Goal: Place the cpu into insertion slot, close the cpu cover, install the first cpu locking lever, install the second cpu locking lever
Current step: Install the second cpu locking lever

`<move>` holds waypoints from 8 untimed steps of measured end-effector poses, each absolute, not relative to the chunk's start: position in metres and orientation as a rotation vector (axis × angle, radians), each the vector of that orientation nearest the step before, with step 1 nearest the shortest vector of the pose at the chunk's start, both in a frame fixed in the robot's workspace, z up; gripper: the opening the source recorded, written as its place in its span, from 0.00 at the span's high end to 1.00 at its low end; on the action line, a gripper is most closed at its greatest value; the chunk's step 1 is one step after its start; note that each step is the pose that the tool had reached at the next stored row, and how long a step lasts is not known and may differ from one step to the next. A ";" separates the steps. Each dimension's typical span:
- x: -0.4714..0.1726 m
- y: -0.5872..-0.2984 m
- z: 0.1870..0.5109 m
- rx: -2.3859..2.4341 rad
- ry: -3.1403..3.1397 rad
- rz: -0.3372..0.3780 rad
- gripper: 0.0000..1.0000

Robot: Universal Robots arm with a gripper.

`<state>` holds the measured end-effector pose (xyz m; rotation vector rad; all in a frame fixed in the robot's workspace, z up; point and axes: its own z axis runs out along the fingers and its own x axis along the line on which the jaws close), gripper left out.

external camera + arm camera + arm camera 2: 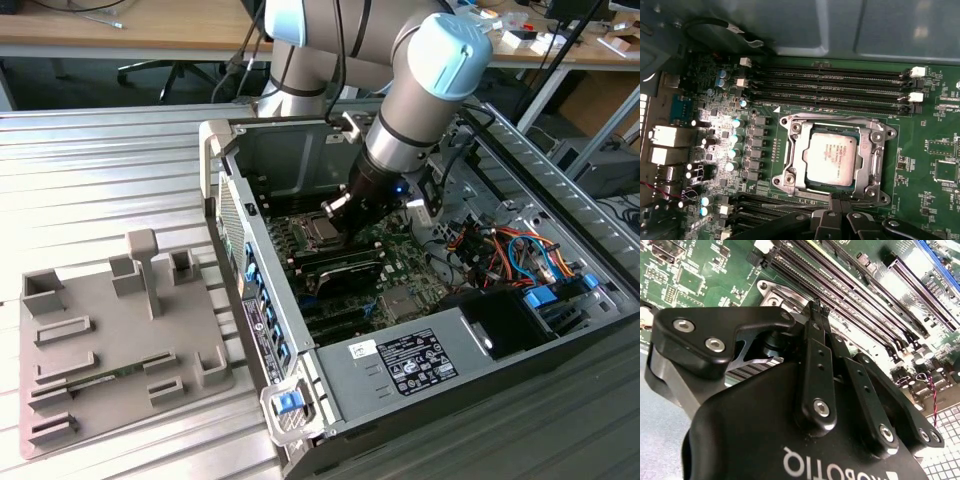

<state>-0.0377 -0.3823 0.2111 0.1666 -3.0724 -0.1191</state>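
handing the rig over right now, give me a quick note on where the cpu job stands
Gripper: jaws shut together, nothing visibly held, tips at the edge of the insertion slot.
Cpu: seated flat in the slot.
Cpu cover: lying down around the chip, its cut-out framing the metal face.
Done: chip placed, cover appears closed.
Left: whether either locking lever is latched cannot be told from these views; check both.
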 end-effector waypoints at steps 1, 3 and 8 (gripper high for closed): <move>-0.039 -0.382 0.211 0.167 -3.072 -0.119 0.89; -0.041 -0.382 0.211 0.167 -3.072 -0.119 0.89; -0.049 -0.382 0.211 0.166 -3.072 -0.119 0.89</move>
